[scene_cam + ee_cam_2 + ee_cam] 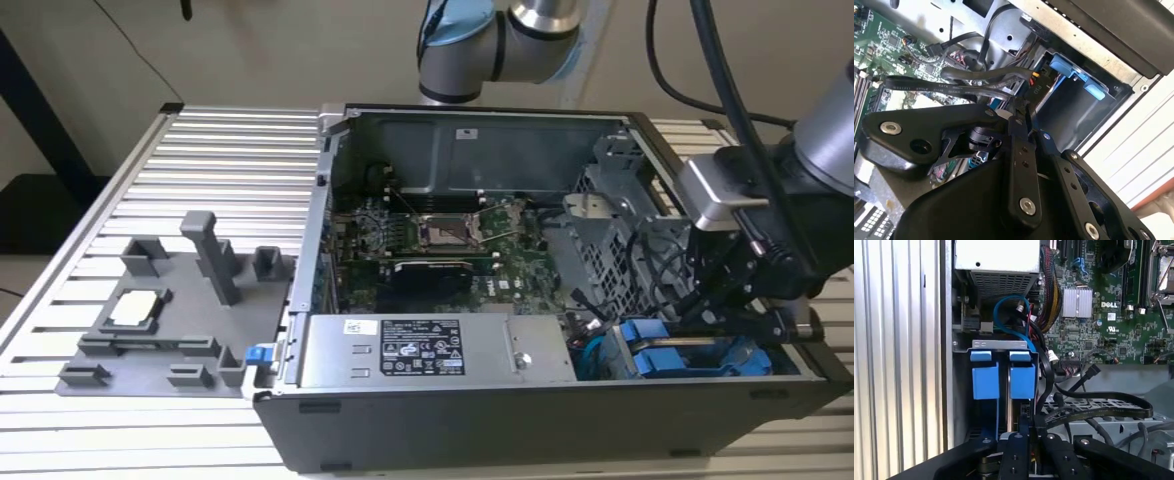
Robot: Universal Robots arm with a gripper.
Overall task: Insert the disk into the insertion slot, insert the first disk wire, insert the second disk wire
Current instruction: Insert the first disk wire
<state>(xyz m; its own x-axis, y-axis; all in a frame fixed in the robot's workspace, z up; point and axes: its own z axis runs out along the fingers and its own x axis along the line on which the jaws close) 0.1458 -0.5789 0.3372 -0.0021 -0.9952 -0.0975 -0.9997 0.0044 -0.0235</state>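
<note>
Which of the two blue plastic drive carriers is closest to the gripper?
The bright blue plastic carrier on the green motherboard side, beside the black cables; the gripper lines up with it. The other blue carrier sits by the case wall.

Ribbed metal table (227,150) carries computer case (534,420) and grey fixture (187,322).

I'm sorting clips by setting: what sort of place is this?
Probably a robotics lab workbench: an open computer case lies on a ribbed aluminium table, beside a grey fixture tray, with a robot arm reaching over it.
</note>
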